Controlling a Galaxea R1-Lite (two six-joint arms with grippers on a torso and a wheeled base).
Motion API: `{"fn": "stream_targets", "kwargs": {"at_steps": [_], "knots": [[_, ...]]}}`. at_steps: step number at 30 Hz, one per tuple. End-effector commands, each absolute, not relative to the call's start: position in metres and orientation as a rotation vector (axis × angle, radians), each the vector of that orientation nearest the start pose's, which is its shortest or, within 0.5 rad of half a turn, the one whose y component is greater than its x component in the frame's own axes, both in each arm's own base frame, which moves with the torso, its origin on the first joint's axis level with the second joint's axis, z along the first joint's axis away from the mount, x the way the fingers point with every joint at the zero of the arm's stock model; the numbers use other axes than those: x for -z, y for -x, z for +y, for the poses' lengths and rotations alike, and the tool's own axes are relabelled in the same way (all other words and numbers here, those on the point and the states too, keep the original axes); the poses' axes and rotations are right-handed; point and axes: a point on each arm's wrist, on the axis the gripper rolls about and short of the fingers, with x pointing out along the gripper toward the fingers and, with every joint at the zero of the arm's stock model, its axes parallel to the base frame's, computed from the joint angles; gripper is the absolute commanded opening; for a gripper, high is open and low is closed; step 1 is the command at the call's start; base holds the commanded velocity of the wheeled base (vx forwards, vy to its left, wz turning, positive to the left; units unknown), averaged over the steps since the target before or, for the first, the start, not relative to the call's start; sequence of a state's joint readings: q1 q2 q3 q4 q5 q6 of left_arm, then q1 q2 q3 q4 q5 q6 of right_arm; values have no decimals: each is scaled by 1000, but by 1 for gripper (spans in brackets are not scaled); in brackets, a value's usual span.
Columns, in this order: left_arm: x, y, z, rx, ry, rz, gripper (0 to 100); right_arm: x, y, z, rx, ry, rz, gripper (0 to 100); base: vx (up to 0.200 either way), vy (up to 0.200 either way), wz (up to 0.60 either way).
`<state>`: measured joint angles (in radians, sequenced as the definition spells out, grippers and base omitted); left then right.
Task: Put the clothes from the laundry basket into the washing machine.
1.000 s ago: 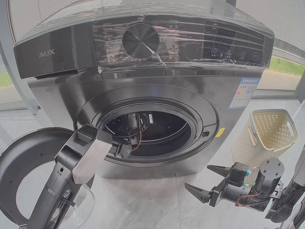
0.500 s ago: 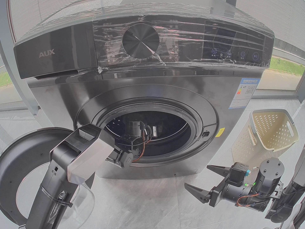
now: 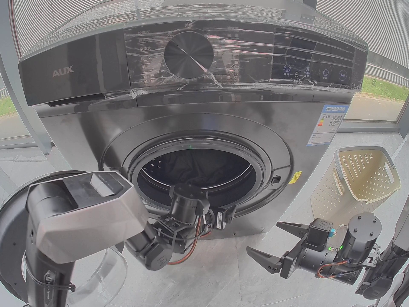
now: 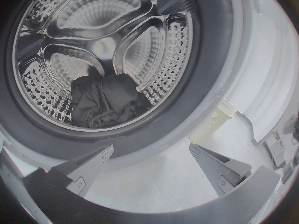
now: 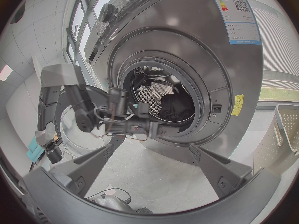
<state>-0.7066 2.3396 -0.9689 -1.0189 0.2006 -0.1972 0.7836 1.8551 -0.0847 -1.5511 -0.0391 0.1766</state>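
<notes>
The dark clothes (image 4: 106,105) lay in the drum (image 4: 93,13) beyond the left pincer (image 4: 149,149), which gaped wide and empty.

Seeing one washing machine (image 3: 191,107), one door (image 3: 15,218) hanging open, one laundry basket (image 3: 366,180), one dark clothes bundle (image 4: 102,101) lying in the drum (image 4: 102,22), and two grippers showing: left gripper (image 4: 149,148), right gripper (image 3: 264,236).

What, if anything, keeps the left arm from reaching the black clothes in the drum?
Probably nothing, so likely yes: the door is swung open, and the open left gripper faces the black clothes lying unobstructed in the drum.
</notes>
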Motion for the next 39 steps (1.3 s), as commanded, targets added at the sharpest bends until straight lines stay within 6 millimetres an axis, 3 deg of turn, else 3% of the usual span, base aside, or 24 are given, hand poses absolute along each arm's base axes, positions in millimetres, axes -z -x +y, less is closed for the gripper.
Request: {"fn": "stream_targets", "kwargs": {"at_steps": [1, 6, 9, 13, 27, 39], "knots": [[-80, -239, -254, 585, 118, 320, 100, -80, -158, 157, -723, -77, 270, 100, 0, 0, 0], [-102, -214, -235, 593, 197, 316, 100, -80, -158, 156, -705, -77, 266, 100, 0, 0, 0], [-117, -198, -211, 555, 215, 291, 100, -82, -161, 152, -665, -83, 254, 100, 0, 0, 0], [-117, -182, -189, 499, 199, 300, 100, -86, -164, 144, -629, -89, 237, 100, 0, 0, 0], [-110, -176, -156, 398, 129, 198, 100, -88, -163, 121, -358, -74, 210, 100, 0, 0, 0], [-101, -173, -123, 309, 116, 184, 100, -96, -166, 103, -275, -60, 170, 100, -200, 0, 0]]}}
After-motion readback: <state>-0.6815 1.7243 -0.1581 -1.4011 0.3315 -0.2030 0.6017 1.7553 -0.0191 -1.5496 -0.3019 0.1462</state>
